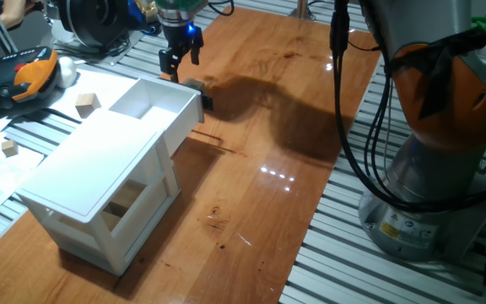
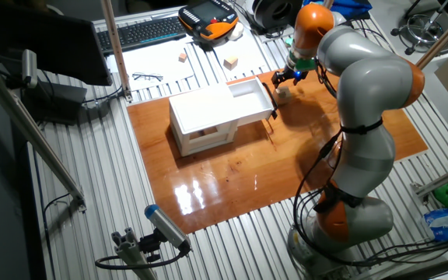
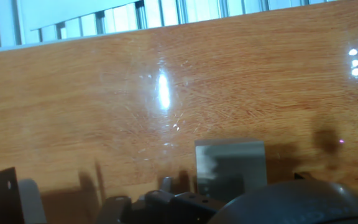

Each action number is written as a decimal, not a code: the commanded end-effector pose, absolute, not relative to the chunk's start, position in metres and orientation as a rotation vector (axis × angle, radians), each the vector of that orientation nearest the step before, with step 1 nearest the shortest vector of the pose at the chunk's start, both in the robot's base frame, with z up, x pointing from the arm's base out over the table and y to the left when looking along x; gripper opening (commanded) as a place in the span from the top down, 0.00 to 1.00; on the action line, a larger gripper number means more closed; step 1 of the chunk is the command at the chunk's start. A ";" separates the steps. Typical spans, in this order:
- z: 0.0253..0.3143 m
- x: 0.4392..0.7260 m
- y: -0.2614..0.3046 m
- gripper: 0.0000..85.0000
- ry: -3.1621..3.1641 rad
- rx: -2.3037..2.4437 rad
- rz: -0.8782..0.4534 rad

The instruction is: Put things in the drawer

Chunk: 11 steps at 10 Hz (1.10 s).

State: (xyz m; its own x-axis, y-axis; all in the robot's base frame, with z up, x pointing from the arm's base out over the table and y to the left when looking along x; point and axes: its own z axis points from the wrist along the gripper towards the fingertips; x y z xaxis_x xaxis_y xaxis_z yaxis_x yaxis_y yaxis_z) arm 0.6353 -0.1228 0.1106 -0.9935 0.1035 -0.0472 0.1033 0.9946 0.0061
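- In one fixed view, at the far left, a small pale wooden cube (image 1: 8, 148) lies on the white paper at about 9 o'clock from the white cabinet (image 1: 91, 181); its faces are plain and unpainted.
- A second pale cube (image 1: 88, 103), a little larger in the picture, sits tilted on the white paper at about 11 o'clock from the cabinet, well apart from the first.
- The cabinet is boxy and white, open-fronted below, standing on the reddish wooden board (image 1: 260, 169); something pale wooden shows in its lower compartment, too shadowed to identify.
- The drawer (image 1: 160, 105) is a deep white rectangular tray, pulled out toward 1 o'clock from the cabinet; its white inside shows no cube in this view.
- A small dark tab (image 1: 207, 103) sits at the drawer's front edge.
- A greyish block (image 1: 194, 84) rests on the board just beyond that front, at about 1 o'clock from the drawer.
- The gripper (image 1: 178, 61) hangs just above and beside this block, fingers pointing down, a blue light on its body; the fingers stand wide apart with nothing seen between them.
- In the other fixed view the gripper (image 2: 288, 77) sits at about 3 o'clock from the open drawer (image 2: 251, 99), and both cubes lie on the white paper at 12 o'clock from the cabinet.
- In the hand view a grey square block (image 3: 230, 167) lies on the board at about 6 o'clock, partly behind the dark gripper body; the fingers do not touch it.
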 end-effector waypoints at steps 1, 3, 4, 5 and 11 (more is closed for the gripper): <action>0.109 0.635 -0.123 0.00 3.093 0.161 0.006; 0.102 0.634 -0.124 0.00 3.086 0.160 0.004; 0.098 0.633 -0.125 0.00 3.084 0.158 0.005; 0.095 0.632 -0.126 0.00 3.082 0.150 0.002; 0.081 0.626 -0.129 0.00 3.069 0.135 -0.019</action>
